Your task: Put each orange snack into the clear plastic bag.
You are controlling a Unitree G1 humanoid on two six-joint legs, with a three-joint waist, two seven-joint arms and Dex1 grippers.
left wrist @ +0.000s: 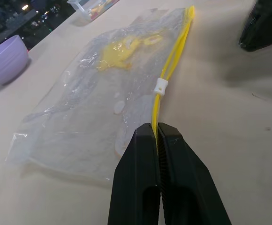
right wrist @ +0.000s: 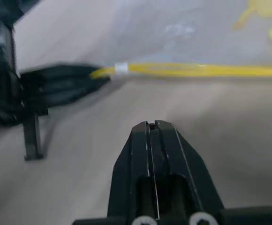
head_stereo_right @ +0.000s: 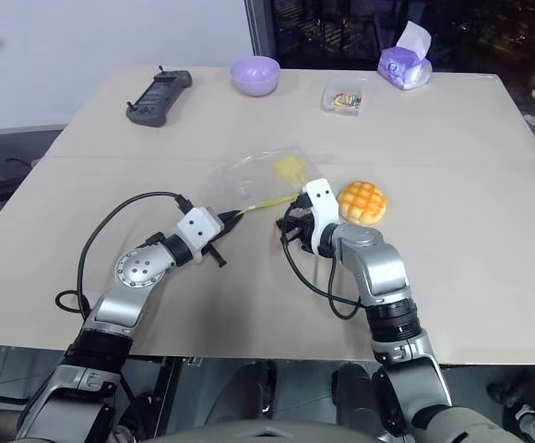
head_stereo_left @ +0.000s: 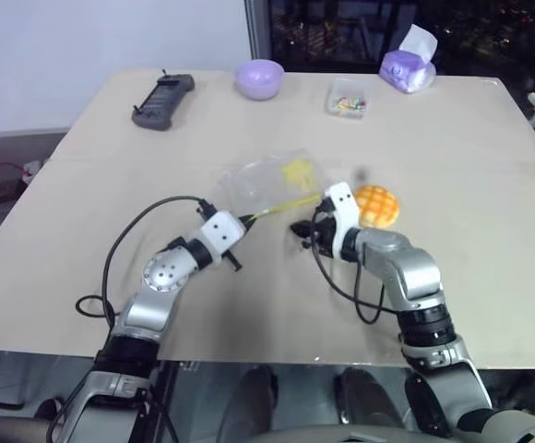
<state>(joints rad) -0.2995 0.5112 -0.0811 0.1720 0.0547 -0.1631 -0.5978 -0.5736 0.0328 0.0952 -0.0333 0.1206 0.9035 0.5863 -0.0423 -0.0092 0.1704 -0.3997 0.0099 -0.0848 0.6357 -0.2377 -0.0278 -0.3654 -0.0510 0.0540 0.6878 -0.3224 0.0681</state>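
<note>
Orange snack (head_stereo_left: 378,205) lies on the worktop (head_stereo_left: 489,185) mid-surface, just beside the right arm's wrist; clear plastic bag (head_stereo_left: 267,181) lies flat nearby, its yellow zip strip (left wrist: 171,70) pinched at one end by the left tool (left wrist: 157,132); right tool (right wrist: 151,127), fingers pressed together and empty, hovers near the strip; bare worktop spreads toward the near and right edges; lilac bowl (head_stereo_left: 259,77), small clear box (head_stereo_left: 348,96) and black controller (head_stereo_left: 162,101) stand along the far edge.

Silver-grey arms, white wrist blocks, looping black cables, black jaws
</note>
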